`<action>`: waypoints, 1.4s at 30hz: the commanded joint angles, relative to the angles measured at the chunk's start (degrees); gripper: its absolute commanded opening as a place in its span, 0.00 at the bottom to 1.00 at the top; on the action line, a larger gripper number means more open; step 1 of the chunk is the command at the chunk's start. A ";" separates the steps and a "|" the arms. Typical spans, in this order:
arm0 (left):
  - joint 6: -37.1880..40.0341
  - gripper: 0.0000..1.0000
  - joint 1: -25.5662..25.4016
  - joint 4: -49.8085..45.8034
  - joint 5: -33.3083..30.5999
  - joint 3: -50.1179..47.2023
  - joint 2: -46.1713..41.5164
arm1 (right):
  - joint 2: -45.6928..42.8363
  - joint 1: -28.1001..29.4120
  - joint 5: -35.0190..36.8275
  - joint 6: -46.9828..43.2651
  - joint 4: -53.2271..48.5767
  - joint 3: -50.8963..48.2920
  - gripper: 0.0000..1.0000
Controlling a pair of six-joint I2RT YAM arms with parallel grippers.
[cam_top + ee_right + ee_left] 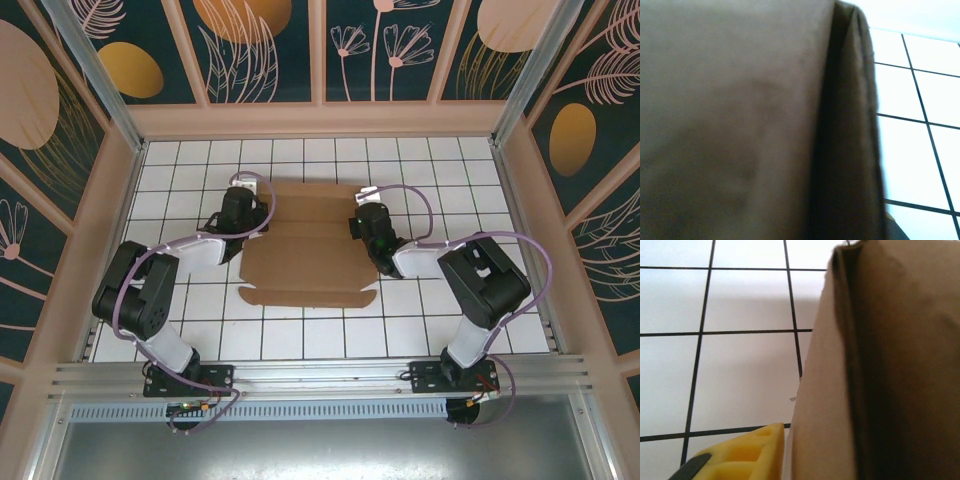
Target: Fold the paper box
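Box (310, 245) flanked: left jaws at 9 o'clock flap, closure unreadable; right jaws pressed together at 3 o'clock flap; creases 9-to-3.

In the top view we look down from above and behind the arms, with the left arm's base (190, 380) and the right arm's base (450, 378) at our bottom edge, facing the patterned back wall (320, 50). We stand far enough back to take in the whole tiled counter (420, 330) and the paper box (305, 265). On the left wrist we sit right against the box, cardboard on our right and tiles on our left. On the right wrist we sit even closer, cardboard left, tiles right. All three views share box and tiles.
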 commanded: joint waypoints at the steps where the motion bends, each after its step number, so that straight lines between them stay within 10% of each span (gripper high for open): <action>1: -3.46 0.21 0.64 -3.29 -7.47 0.57 1.16 | -1.66 0.31 2.93 -1.56 0.07 -1.39 0.00; 14: -8.07 0.02 -2.53 -1.26 -16.79 0.26 1.88 | -0.11 4.00 17.43 -2.53 -0.35 0.11 0.00; 24: -10.16 0.54 -2.52 9.97 -6.90 -7.88 -5.08 | 1.60 3.22 14.26 -1.15 1.20 -1.02 0.00; 42: -11.00 0.76 -2.52 12.33 6.15 -19.28 -31.34 | 1.41 2.33 12.62 -0.47 0.88 -0.95 0.05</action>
